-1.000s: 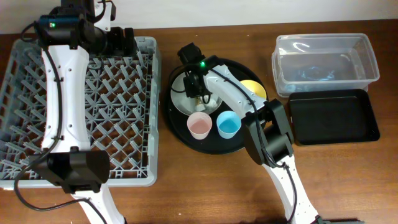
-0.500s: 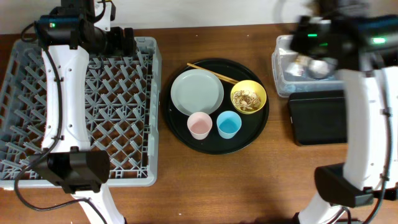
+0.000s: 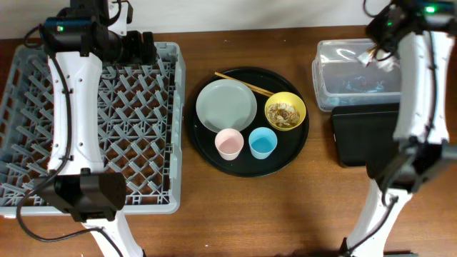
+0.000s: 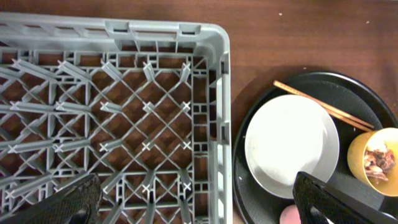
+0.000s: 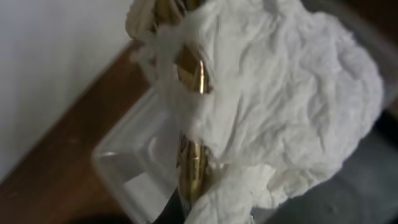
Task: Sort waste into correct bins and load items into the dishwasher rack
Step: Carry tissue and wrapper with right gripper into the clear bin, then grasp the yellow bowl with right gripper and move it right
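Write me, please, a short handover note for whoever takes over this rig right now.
Left gripper: open, idle over the far edge of the rack.
Right gripper: shut on a crumpled napkin, above the clear tub.
On the round tray: plate, pink cup, blue cup, chopsticks, yellow bowl with food scraps.
Done: napkin lifted.
Left: drop it, bin the scraps, load every dish into the rack.

Nothing legible shows: no writing, label, brand or number on the dishwasher rack (image 3: 177, 128), the clear tub (image 3: 323, 78), the black tray (image 3: 353, 139) or the crumpled napkin (image 5: 286, 106).
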You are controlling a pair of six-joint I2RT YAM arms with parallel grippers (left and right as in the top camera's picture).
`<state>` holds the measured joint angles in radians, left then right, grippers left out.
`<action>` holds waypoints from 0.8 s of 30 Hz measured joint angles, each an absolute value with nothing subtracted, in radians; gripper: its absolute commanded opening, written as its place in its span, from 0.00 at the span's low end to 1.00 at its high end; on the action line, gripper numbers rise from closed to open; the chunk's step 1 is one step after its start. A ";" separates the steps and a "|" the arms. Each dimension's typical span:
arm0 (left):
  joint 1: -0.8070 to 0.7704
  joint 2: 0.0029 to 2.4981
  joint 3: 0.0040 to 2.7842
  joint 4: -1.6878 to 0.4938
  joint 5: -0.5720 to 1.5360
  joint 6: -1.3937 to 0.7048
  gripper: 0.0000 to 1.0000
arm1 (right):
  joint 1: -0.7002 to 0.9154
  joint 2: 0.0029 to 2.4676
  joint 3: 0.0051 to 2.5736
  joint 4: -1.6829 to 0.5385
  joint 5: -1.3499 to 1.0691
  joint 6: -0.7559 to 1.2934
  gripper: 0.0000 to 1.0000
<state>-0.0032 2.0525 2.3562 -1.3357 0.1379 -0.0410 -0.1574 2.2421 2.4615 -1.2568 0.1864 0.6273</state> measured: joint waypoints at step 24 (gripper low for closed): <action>-0.007 2.053 2.356 -1.336 0.083 -0.041 0.98 | 0.163 2.066 2.457 -1.575 -0.038 0.217 0.68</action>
<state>-0.0074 2.0525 2.3562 -1.3361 0.0834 -0.0406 0.1635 2.0659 2.4573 -1.5753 -0.0383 0.2169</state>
